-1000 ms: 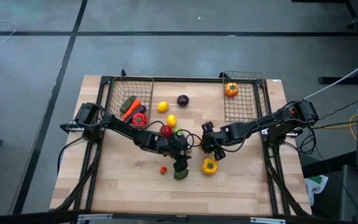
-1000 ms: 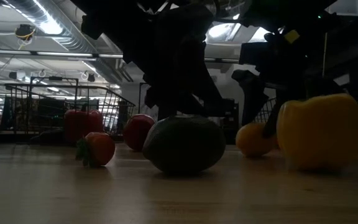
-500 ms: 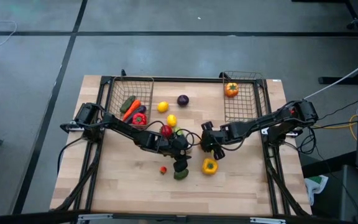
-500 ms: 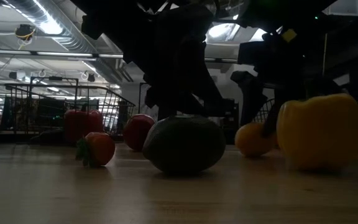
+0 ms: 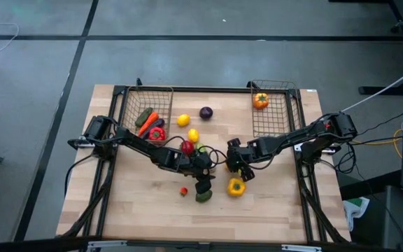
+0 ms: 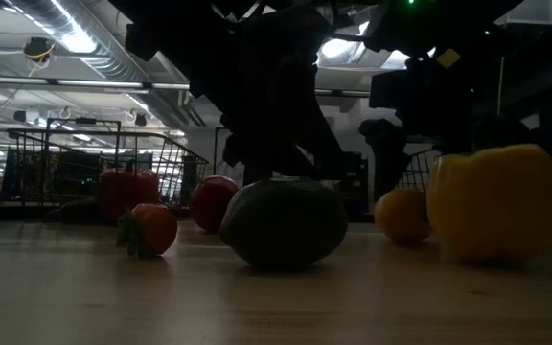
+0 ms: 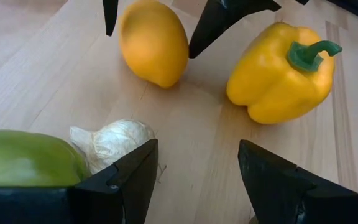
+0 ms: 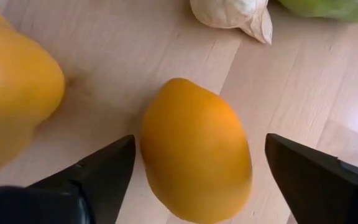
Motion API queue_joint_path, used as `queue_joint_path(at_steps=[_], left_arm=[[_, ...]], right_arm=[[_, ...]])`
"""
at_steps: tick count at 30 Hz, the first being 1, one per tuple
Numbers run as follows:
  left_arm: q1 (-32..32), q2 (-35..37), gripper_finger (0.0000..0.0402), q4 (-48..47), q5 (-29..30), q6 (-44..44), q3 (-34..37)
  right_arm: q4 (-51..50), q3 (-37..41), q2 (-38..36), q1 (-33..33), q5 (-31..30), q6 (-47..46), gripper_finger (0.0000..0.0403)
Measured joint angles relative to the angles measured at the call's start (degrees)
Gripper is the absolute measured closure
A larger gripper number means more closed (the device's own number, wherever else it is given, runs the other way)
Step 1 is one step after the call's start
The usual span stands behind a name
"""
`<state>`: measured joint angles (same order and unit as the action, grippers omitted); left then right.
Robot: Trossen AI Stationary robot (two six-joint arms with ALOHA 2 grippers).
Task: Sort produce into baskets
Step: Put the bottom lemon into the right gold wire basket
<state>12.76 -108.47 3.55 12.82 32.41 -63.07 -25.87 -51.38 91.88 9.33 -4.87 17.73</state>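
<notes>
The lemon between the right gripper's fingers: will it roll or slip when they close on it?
The lemon is egg-shaped and smooth, so it may roll on the table if nudged. The open right gripper straddles its width; the curved skin might squirt out unless gripped centrally. It looks rigid.

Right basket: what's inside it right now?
The right basket holds one orange pepper with a green stem, near its far end. The rest of its floor shows bare through the mesh. The right arm crosses its near edge, so that strip is hidden.
</notes>
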Motion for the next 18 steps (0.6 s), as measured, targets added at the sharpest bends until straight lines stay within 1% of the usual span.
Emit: queue_joint_path(at_steps=[3,6,12,18], left_arm=[[0.01,0.00,0.0183,0.00,0.01,0.01,0.00],[0.00,0.00,0.0183,0.00,0.02,0.01,0.00],[-0.01,0.00,0.0183,0.01,0.02,0.00,0.00],[-0.01,0.00,0.0183,0.02,0.02,-0.01,0.00]], right_arm=[[0.05,-0.04,0.00,0.01,-0.06,-1.08,0.0037],[0.11,-0.04,-0.03,0.01,0.05,-2.77,0.0037],[0.33,-0.08,-0.09,0.01,3.36,-4.71,0.0039],[0.33,-0.10,-0.10,0.01,2.96,-5.76,0.0040]])
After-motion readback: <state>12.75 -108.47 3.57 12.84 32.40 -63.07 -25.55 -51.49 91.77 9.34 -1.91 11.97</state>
